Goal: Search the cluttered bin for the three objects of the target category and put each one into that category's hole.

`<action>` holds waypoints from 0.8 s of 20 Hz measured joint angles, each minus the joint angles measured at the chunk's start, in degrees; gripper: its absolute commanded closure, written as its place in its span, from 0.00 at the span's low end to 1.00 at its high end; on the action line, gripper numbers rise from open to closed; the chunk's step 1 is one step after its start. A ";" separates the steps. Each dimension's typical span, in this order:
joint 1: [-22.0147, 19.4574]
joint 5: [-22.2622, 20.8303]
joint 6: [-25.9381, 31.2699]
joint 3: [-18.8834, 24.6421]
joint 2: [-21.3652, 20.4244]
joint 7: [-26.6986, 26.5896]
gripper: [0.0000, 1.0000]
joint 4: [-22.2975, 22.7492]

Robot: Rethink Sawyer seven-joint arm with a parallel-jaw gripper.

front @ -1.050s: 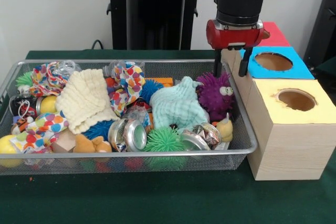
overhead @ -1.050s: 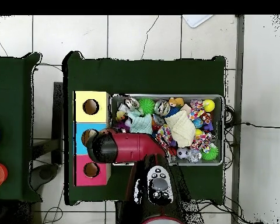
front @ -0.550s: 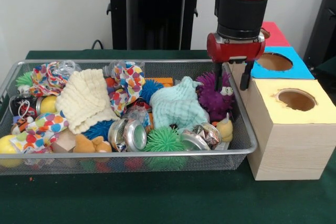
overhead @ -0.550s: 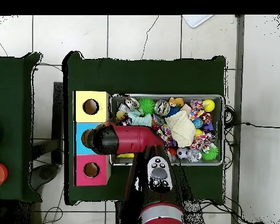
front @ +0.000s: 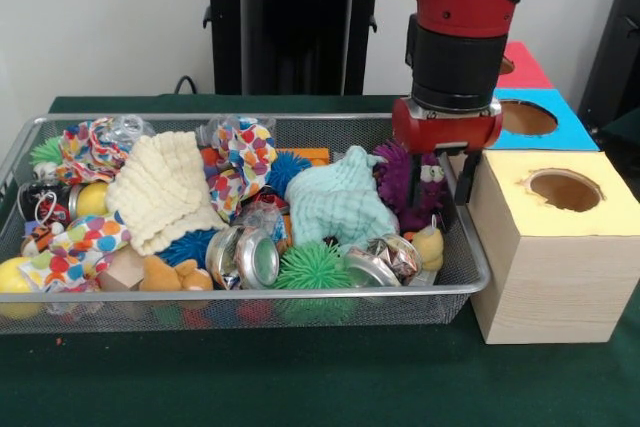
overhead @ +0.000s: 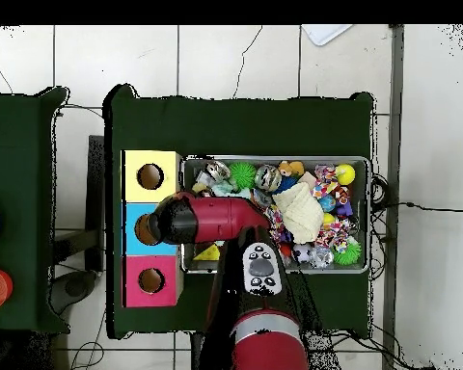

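My gripper [front: 440,183] hangs open at the right end of the wire bin [front: 250,293], coming down over a purple fuzzy toy with googly eyes [front: 396,177]. Its fingers show either side of the toy's right part, one finger [front: 465,179] close to the bin's wall. Whether they touch the toy I cannot tell. Beside the bin stand three boxes with round holes: yellow [front: 563,190], blue [front: 528,117] and red [front: 524,67]. From overhead the red arm [overhead: 202,218] hides the gripper and the toy; the yellow box [overhead: 149,176] and pink box [overhead: 150,280] show.
The bin is crowded: a mint cloth [front: 340,203] right beside the purple toy, a cream cloth [front: 165,187], a green spiky ball [front: 313,267], a blue spiky ball [front: 288,169], metal tins [front: 250,255], a small yellow duck [front: 430,245] and polka-dot fabric [front: 245,152].
The gripper has come forward from over the blue box's edge and come lower, toward the purple fuzzy toy. The bin's objects have not shifted.
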 measured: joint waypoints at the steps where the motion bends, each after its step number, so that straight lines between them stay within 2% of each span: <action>1: -0.01 -0.13 -0.07 0.00 0.31 0.00 0.00 -0.23; 8: -0.08 -1.39 -0.94 -0.48 2.27 0.00 0.00 -2.53; 16: -0.18 -3.30 -4.47 -0.77 5.19 0.00 0.00 -2.96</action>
